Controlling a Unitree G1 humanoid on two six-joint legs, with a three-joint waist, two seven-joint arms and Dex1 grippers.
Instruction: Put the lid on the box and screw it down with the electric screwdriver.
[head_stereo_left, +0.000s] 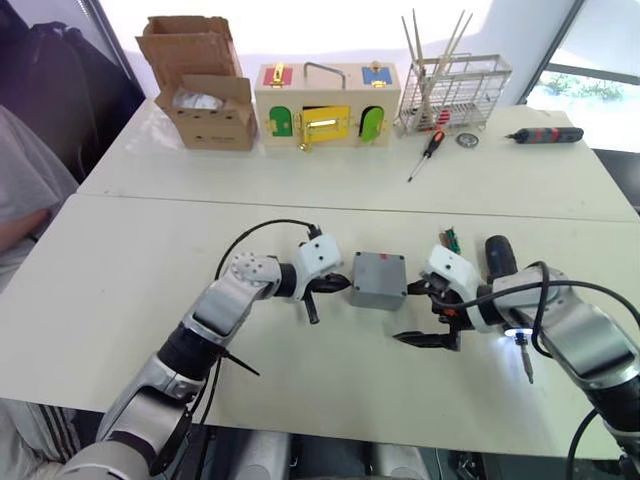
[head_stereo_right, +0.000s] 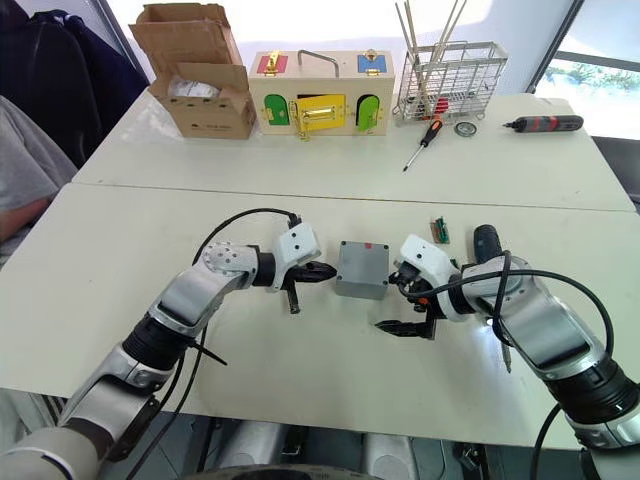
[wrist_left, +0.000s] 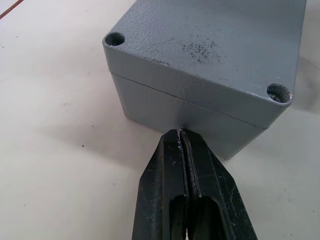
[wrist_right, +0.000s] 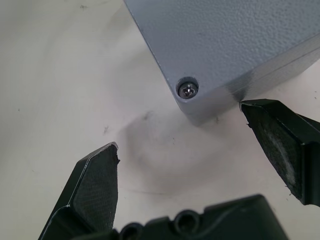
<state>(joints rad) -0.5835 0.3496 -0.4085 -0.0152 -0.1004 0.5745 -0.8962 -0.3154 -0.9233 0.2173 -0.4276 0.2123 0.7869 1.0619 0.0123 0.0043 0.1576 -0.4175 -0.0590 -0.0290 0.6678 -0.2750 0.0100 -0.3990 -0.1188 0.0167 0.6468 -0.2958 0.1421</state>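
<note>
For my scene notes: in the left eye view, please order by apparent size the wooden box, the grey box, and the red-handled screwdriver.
1. Wooden box, largest.
2. Grey box, though it lies nearer the camera, which flatters it.
3. Red-handled screwdriver, smallest: long but very thin.

- Two white tables (head_stereo_left: 150, 300) are standing edge to edge
- The near one is carrying the closed grey box (head_stereo_left: 378, 280); the electric screwdriver (head_stereo_left: 500, 256) is lying just beside it
- The far table (head_stereo_left: 560, 185) is bearing a cardboard box (head_stereo_left: 205, 110); a wooden box (head_stereo_left: 328, 108); a wire rack (head_stereo_left: 452, 92); a red-handled screwdriver (head_stereo_left: 426, 152); a dark driver (head_stereo_left: 545, 135)
</note>
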